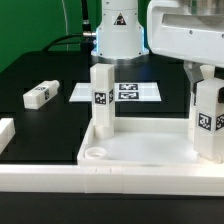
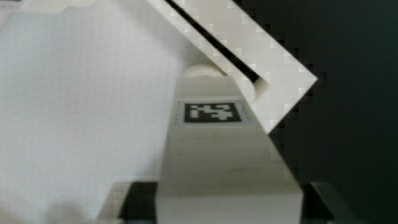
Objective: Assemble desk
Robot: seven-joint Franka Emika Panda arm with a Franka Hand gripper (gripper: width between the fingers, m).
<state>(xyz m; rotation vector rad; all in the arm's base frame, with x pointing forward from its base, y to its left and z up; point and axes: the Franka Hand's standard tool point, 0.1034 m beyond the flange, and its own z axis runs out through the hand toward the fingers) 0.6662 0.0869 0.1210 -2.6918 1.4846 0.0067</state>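
Observation:
The white desk top (image 1: pixel 150 146) lies upside down near the front, rim up, with an empty round socket (image 1: pixel 95 153) at its near corner on the exterior view's left. One square white leg (image 1: pixel 101 96) with a tag stands upright in its far corner on that side. My gripper (image 1: pixel 205 78) comes down at the exterior view's right and is shut on a second tagged leg (image 1: pixel 208 116), held upright over the top's corner on that side. In the wrist view this leg (image 2: pixel 217 150) fills the space between my dark fingers (image 2: pixel 146 202), and its tag (image 2: pixel 212 111) shows.
A loose white leg (image 1: pixel 40 94) lies on the black table at the exterior view's left. The marker board (image 1: pixel 128 91) lies flat behind the desk top. Long white rails run along the front (image 1: pixel 100 182) and the left (image 1: pixel 6 130). The arm's base (image 1: pixel 118 35) stands at the back.

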